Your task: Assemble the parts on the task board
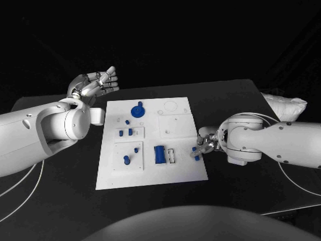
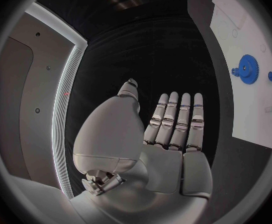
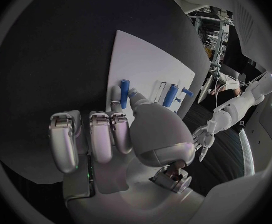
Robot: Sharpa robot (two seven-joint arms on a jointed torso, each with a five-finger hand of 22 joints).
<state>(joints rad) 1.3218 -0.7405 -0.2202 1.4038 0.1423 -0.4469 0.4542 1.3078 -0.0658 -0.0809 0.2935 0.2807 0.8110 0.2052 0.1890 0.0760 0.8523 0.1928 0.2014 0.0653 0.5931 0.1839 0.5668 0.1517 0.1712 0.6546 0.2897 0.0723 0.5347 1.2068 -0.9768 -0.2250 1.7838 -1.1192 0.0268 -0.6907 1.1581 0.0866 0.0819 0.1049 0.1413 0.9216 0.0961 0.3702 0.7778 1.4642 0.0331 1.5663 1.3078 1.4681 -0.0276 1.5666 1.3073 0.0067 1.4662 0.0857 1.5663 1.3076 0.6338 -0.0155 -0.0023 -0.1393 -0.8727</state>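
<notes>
R hand [image 1: 206, 142] at task board [image 1: 152, 175] right edge, thumb and finger pinching a small blue pin [image 3: 124, 93]. L hand [image 1: 95, 84] off-board, fingers apart, holding nothing. Likely pick step; next: lift pin, align w/ its hole.

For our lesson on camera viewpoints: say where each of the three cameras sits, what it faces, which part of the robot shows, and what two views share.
Head view: on the robot's head, looking down at the task board; both arms show.
Left wrist view: behind the left hand, open beside the board's edge.
Right wrist view: behind the right hand, fingers by a blue part.
Shared: head and left wrist views both show the blue gear.
</notes>
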